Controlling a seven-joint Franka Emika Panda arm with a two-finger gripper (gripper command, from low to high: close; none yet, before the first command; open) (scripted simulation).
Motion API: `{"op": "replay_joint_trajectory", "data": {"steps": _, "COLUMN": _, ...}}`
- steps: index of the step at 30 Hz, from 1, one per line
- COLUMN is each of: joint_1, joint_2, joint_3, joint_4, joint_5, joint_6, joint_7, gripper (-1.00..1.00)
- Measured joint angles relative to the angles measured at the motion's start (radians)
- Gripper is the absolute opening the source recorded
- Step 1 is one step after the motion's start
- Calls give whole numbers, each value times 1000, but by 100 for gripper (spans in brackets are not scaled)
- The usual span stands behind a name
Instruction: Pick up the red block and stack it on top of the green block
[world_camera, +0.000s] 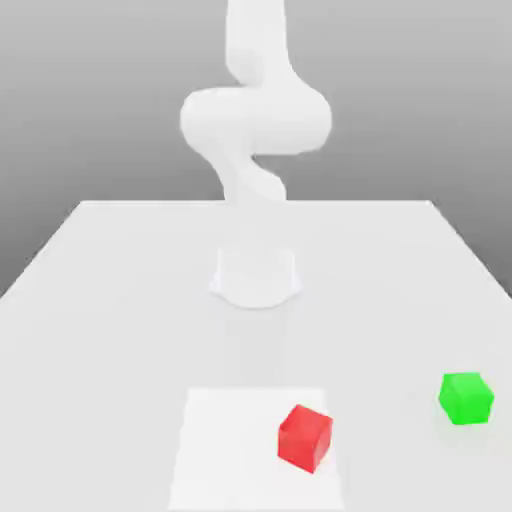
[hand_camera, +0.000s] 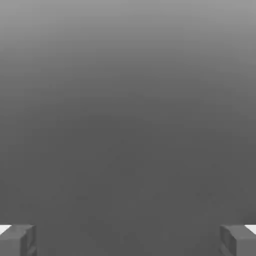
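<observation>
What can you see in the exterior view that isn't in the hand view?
The exterior view has the red block, the green block, the table and the big white arm. The hand view has the gripper's two fingers close up, standing wide apart. Both have a plain gray background.

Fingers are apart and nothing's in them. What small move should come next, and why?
Probably bring the open gripper over the red block, keeping it open. That block sits on the white patch, turned at an angle, and the green block stands apart from it with nothing on top.
</observation>
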Motion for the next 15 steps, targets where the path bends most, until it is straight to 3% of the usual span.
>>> {"op": "replay_joint_trajectory", "data": {"steps": 7, "joint_1": 147, "joint_2": 264, "joint_3": -101, "joint_4": -101, "joint_5": 68, "joint_6": 126, "joint_7": -302, "gripper": 0}}
{"op": "replay_joint_trajectory", "data": {"steps": 15, "joint_1": 252, "joint_2": 557, "joint_3": -144, "joint_4": -213, "joint_5": 123, "joint_6": 266, "joint_7": -622, "gripper": 0}}
